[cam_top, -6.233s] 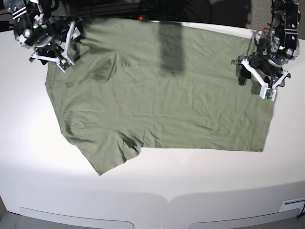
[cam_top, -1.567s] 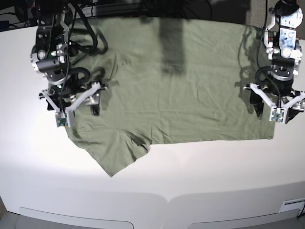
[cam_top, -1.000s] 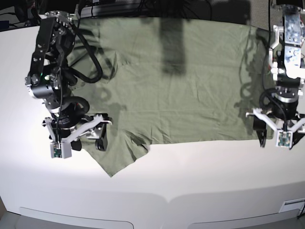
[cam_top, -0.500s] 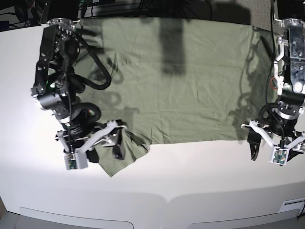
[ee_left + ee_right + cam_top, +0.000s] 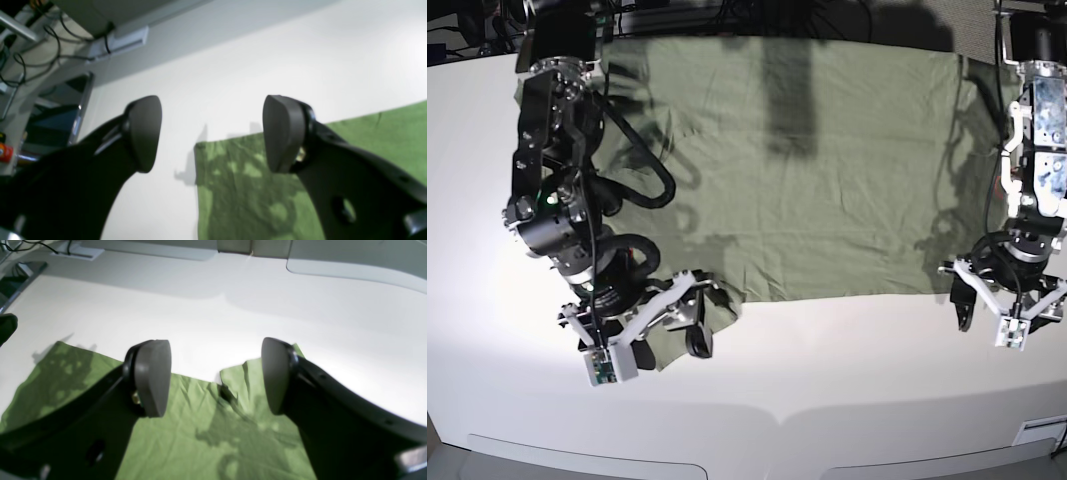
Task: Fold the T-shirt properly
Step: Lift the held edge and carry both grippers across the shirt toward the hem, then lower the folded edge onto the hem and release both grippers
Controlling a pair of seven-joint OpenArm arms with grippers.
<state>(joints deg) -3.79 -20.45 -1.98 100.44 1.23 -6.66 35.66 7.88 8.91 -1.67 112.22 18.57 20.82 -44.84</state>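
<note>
- T-shirt (image 5: 797, 170) lies flat on the table (image 5: 847, 370), long axis side to side.
- Both grippers spread wide, empty — right gripper (image 5: 652, 325) over the sleeve (near edge), left gripper (image 5: 1002, 310) at the hem corner.

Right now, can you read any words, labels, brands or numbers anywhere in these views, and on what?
None can be read.
T-shirt: plain green cloth, no print or label showing.
Left gripper and right gripper: no legible markings.
Table: bare white, no text.
</note>
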